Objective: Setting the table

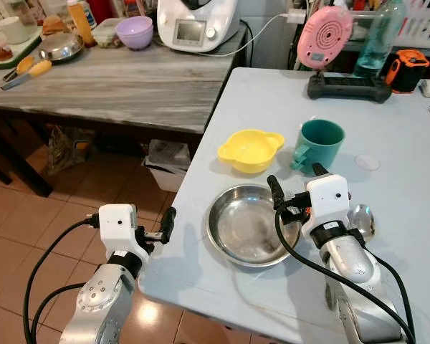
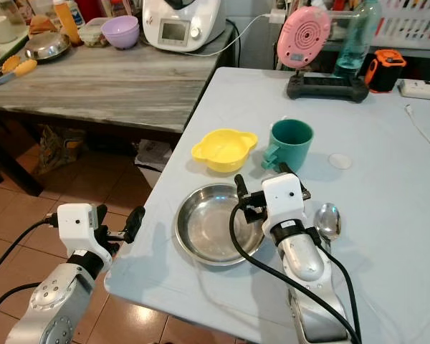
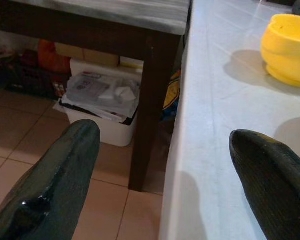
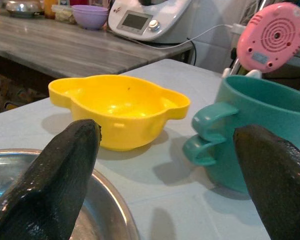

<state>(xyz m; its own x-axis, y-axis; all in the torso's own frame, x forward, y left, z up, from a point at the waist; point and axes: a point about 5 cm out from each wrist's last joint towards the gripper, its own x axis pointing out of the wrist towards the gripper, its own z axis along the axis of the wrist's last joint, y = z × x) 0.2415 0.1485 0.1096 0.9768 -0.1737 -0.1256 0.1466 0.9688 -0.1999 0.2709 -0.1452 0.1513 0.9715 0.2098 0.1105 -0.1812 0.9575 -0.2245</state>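
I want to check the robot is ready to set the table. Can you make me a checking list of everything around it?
Surface: pale blue table, bare in front of the bowls.
Job's things: steel bowl near the table's front edge; yellow bowl and green mug behind it; spoon to the steel bowl's right.
Clutter: pink round gadget, bottle, orange tool at the back.
Grippers: right gripper at the steel bowl's right rim, jaws open; left gripper at the table's left edge, jaws open.
Cables: black cables along both arms.
Surroundings: wooden counter with a purple bowl; white bin on the tiled floor.
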